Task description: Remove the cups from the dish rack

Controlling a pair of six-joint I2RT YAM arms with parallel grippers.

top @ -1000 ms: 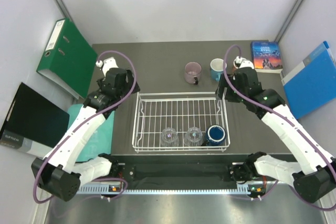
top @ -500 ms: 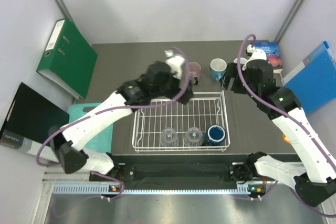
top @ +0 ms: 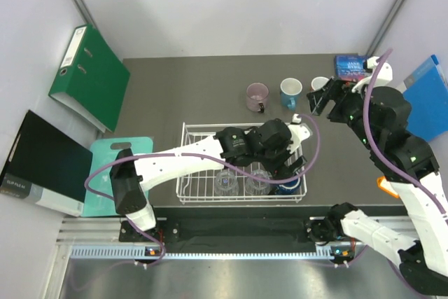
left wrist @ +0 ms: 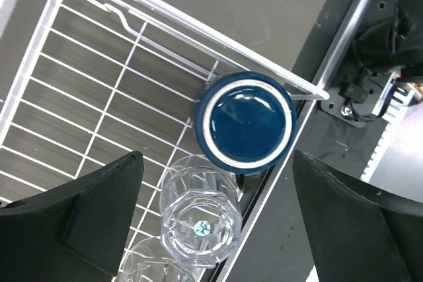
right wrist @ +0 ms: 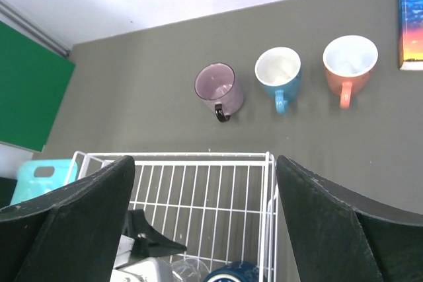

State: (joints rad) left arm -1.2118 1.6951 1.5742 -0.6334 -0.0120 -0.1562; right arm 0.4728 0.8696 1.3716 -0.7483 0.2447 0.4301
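The white wire dish rack holds an upside-down navy mug in its near right corner and two clear glass tumblers beside it. My left gripper hangs open and empty above the navy mug and the nearer tumbler, touching neither. The mauve mug, the light blue mug and the orange mug stand upright on the table behind the rack. My right gripper is open and empty, raised at the back right; in the top view it partly hides the orange mug.
A green binder and a black folder lean at the left. A teal cutting board lies left of the rack. A book and a blue folder sit at the back right.
My left arm has swung from the rack's far left across to its near right corner, above the navy mug. My right arm has risen and drawn back to the right.
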